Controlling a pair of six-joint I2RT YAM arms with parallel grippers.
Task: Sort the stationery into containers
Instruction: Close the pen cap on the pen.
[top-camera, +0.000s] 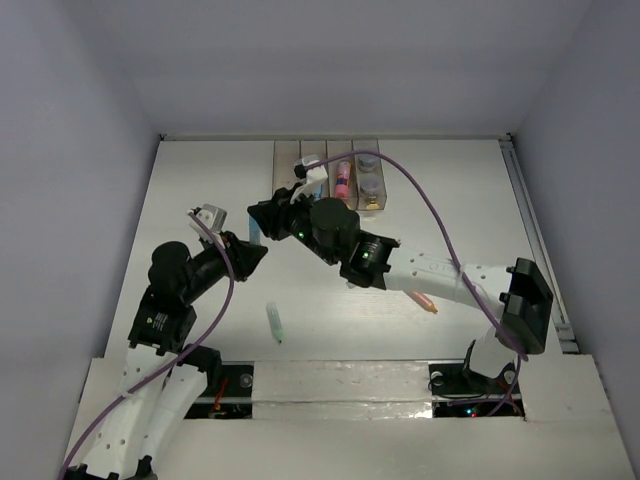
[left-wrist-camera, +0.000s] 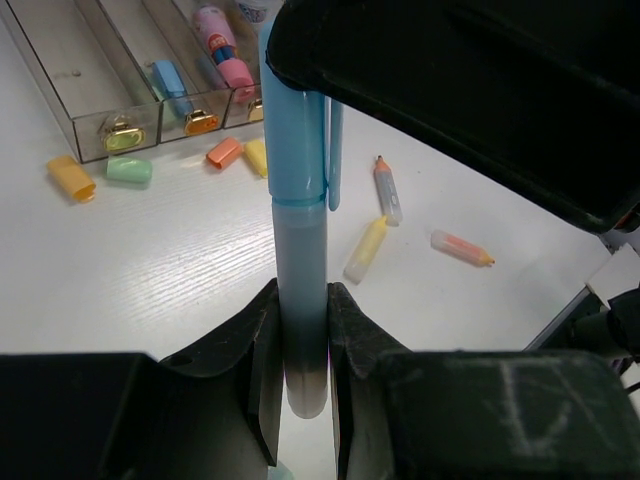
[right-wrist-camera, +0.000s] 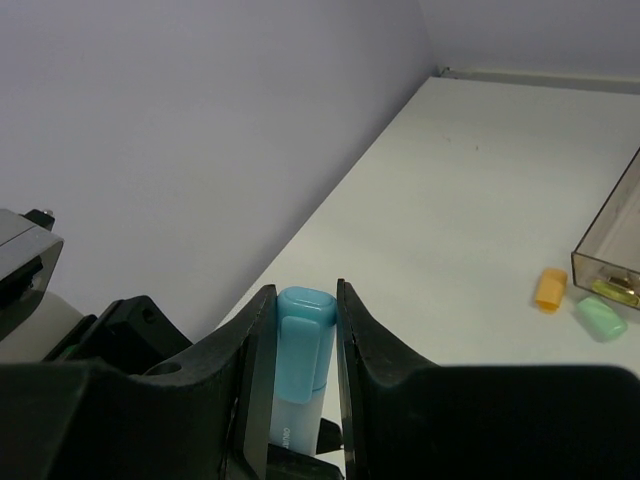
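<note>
A light blue marker (left-wrist-camera: 300, 250) is held off the table between both grippers. My left gripper (left-wrist-camera: 302, 300) is shut on its pale barrel. My right gripper (right-wrist-camera: 303, 300) is shut on its blue cap (right-wrist-camera: 303, 340). In the top view the two grippers, left (top-camera: 252, 256) and right (top-camera: 262, 218), meet tip to tip in front of the containers (top-camera: 287, 170). The row of clear bins (left-wrist-camera: 70, 70) holds a blue marker (left-wrist-camera: 172, 85) and a pink one (top-camera: 343, 180).
Loose caps lie in front of the bins: orange (left-wrist-camera: 72, 177), green (left-wrist-camera: 128, 170), red-orange (left-wrist-camera: 224, 152), yellow (left-wrist-camera: 256, 155). Loose markers lie on the table: yellow (left-wrist-camera: 366, 247), orange (top-camera: 424, 302), green (top-camera: 274, 322). Walls stand on three sides.
</note>
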